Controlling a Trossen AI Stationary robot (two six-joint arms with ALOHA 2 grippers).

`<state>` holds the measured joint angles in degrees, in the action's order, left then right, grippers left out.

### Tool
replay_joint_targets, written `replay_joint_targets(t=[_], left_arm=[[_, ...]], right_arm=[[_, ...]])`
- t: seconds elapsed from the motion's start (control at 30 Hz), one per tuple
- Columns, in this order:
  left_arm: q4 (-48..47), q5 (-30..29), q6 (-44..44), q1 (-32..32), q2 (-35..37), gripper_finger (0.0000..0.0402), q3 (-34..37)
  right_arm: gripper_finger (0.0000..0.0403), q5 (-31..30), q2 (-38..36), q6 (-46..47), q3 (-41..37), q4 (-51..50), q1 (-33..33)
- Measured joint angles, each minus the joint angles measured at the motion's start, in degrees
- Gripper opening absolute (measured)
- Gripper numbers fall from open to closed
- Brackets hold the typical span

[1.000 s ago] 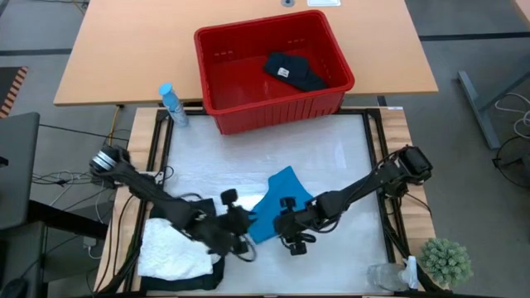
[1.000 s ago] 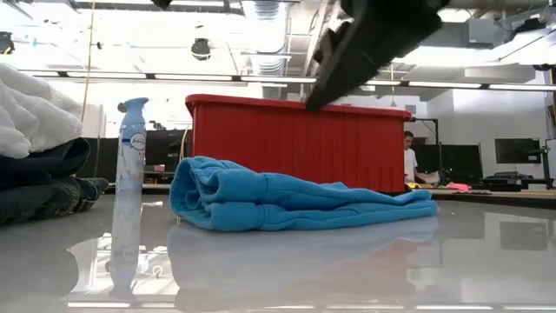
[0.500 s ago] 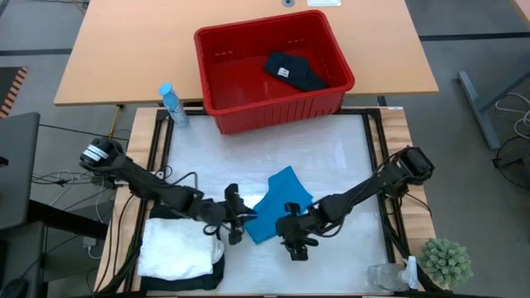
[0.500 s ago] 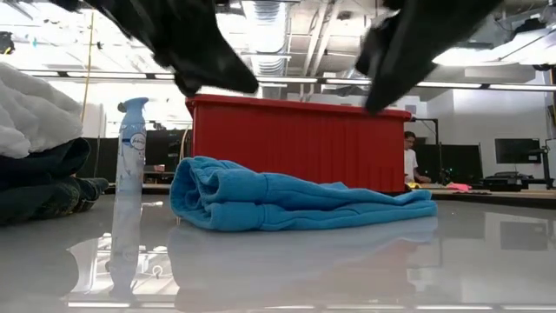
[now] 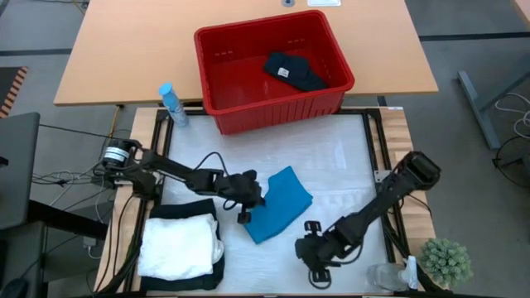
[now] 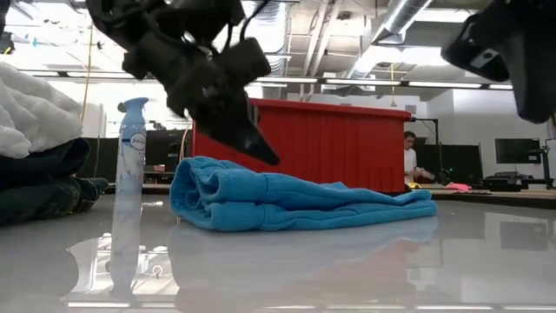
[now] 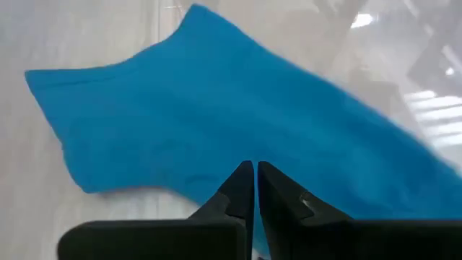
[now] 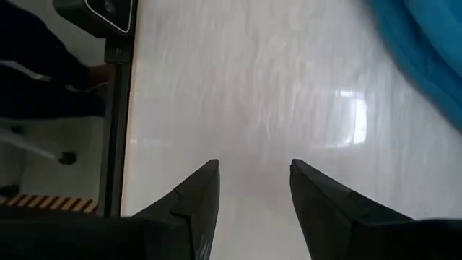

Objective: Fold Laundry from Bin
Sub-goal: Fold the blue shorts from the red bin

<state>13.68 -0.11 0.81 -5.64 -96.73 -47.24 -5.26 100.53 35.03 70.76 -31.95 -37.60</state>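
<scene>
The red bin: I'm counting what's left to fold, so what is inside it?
Inside the red bin lies one dark garment with a small pale tag, near its right wall. Whether it covers anything smaller cannot be seen.

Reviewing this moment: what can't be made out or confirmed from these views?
- Dark garment in the red bin: type unreadable in high view, too small; bin wall hides it in low view.
- Black garment under the white one: mostly covered.
- Right gripper: cut off by low view's edge.
</scene>
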Motion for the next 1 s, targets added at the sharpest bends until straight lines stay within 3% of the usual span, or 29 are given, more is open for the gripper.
replay_joint_targets(t=[0.2, 0.37, 0.6, 1.0], left_arm=[[2.75, 0.52, -5.26, 2.52, -5.08, 0.0001, -0.04], [1.03, 4.07, -8.69, 3.6, -6.73, 0.0001, -0.76], [-3.87, 4.49, -10.88, 4.38, -6.69, 0.0001, -0.79], [-3.64, 4.39, -10.82, 4.36, -6.67, 0.0002, -0.79]], right_arm=[[0.0191, -6.95, -0.02, 0.48, 0.0, 2.27, -1.41], [0.0192, -15.82, -0.02, -12.36, 0.0, 8.92, 2.14], [0.0203, -15.28, 2.99, -35.55, 0.0, 15.73, 8.12], [0.0244, -14.87, 9.61, -35.57, 0.85, 15.82, 10.19]])
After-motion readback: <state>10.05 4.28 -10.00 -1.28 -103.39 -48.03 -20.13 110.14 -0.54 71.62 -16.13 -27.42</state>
